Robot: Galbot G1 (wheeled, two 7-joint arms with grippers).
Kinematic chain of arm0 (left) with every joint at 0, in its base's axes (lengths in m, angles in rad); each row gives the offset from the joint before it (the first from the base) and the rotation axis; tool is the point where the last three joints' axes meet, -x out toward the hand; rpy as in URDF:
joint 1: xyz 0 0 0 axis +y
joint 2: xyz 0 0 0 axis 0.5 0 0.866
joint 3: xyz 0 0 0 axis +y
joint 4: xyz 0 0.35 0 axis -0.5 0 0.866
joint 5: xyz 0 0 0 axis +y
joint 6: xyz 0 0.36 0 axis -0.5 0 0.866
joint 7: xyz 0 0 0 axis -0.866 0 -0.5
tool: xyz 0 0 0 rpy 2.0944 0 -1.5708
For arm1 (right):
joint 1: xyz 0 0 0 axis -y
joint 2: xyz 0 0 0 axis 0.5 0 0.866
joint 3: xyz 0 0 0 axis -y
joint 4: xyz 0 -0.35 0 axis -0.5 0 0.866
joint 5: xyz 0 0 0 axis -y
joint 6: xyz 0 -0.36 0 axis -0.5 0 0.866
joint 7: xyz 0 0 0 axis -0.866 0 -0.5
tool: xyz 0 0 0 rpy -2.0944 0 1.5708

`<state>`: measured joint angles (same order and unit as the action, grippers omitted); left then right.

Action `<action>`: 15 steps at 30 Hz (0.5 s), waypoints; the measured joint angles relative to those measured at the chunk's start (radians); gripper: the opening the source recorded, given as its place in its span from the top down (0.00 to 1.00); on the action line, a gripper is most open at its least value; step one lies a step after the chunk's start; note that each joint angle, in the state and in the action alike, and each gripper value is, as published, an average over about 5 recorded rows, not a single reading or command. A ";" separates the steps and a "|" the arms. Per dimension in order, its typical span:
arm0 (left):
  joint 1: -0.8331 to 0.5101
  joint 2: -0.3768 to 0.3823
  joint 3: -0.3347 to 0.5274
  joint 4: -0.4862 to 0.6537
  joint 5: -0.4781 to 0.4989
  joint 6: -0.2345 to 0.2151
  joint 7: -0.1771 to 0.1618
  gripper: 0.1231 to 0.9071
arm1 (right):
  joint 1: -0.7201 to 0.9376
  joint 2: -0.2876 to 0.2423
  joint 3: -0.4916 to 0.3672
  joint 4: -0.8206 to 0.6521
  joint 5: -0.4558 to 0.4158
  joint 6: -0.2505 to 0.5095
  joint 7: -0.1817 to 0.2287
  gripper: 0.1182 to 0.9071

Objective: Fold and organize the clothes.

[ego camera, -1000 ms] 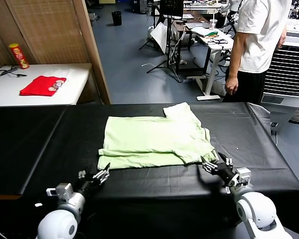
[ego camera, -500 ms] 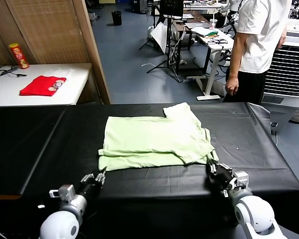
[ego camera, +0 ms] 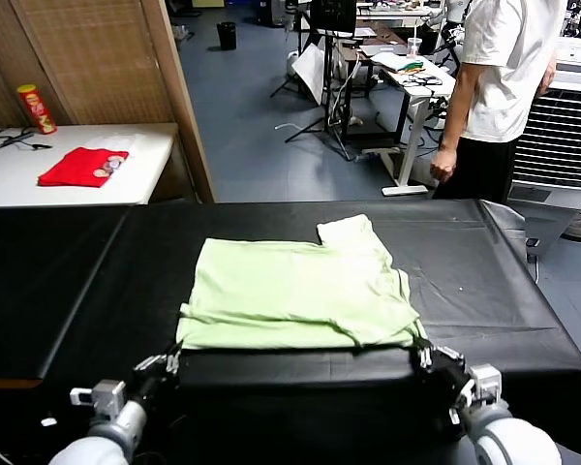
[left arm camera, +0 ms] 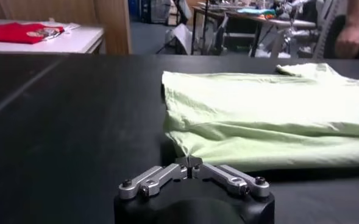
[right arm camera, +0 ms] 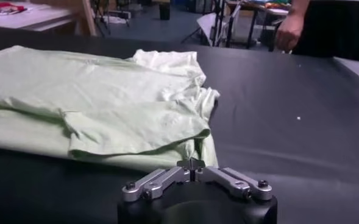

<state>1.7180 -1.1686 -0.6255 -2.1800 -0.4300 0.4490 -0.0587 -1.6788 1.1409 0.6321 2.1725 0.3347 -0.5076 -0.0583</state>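
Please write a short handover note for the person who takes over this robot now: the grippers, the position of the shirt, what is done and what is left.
Left gripper: shut on the near left corner of the T-shirt.
Right gripper: shut on the near right corner.
T-shirt: on the black table, partly folded, near hem at the table's front edge, one sleeve sticking out at the far side.
Done: first fold, both corners gripped.
Left: probably fold again and set it tidy.
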 joint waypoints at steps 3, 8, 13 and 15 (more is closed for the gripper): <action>0.042 0.000 -0.008 -0.026 -0.001 0.014 -0.008 0.99 | -0.017 -0.004 0.006 0.022 0.004 -0.009 0.001 0.69; 0.096 -0.011 -0.022 -0.068 -0.004 0.030 -0.025 0.75 | -0.034 -0.020 0.031 0.077 0.038 -0.034 0.004 0.38; 0.117 -0.017 -0.040 -0.118 -0.009 0.046 -0.040 0.38 | 0.016 -0.049 0.061 0.102 0.108 -0.030 0.030 0.16; 0.106 -0.013 -0.046 -0.132 -0.014 0.047 -0.043 0.27 | 0.076 -0.067 0.056 0.079 0.124 -0.019 0.044 0.14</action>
<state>1.8243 -1.1818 -0.6713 -2.3116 -0.4440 0.4962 -0.1021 -1.6025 1.0743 0.6886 2.2516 0.4590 -0.5269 -0.0146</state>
